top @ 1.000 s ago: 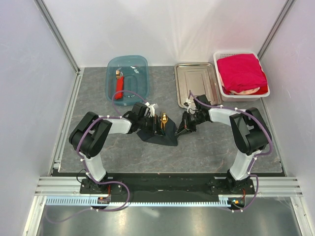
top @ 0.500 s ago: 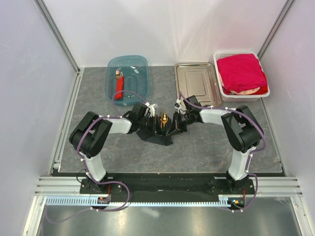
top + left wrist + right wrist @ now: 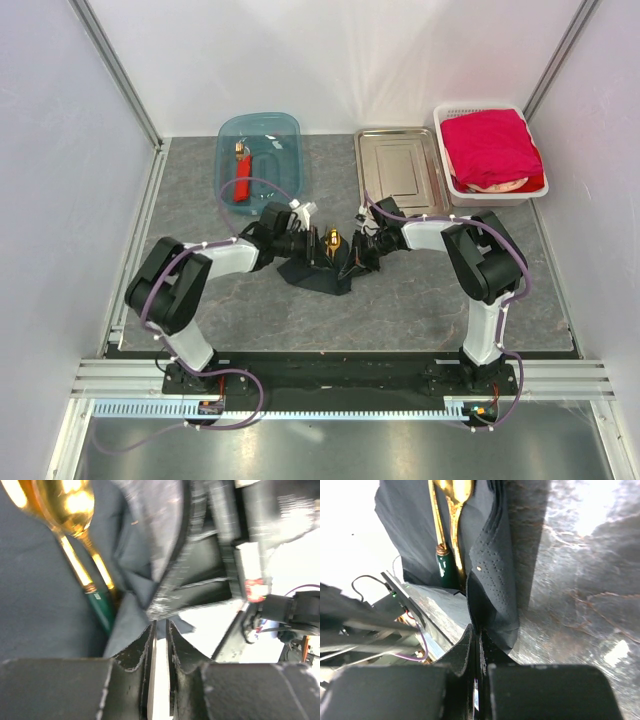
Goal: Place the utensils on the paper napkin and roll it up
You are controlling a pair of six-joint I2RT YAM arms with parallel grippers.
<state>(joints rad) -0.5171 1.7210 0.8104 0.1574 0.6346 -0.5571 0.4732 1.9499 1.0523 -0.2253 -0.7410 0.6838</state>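
Grey stone tabletop (image 3: 420, 300), and mid-table the paper napkin (image 3: 318, 276) sits bunched between both arms. The utensils (image 3: 332, 240) lie on it, handles running crosswise to the line between the grippers. The right gripper (image 3: 476, 630) pinches the napkin's lifted right edge. The left gripper (image 3: 159, 625) shows a mere slit, and I cannot tell whether it holds anything.

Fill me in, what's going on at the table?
Both arms work the black paper napkin mid-table, with the gold utensils lying on it. The right gripper is shut on one napkin edge. The left gripper sits nearly closed above the napkin, by the utensils; whether it grips is unclear. The napkin is bunched, not yet rolled.
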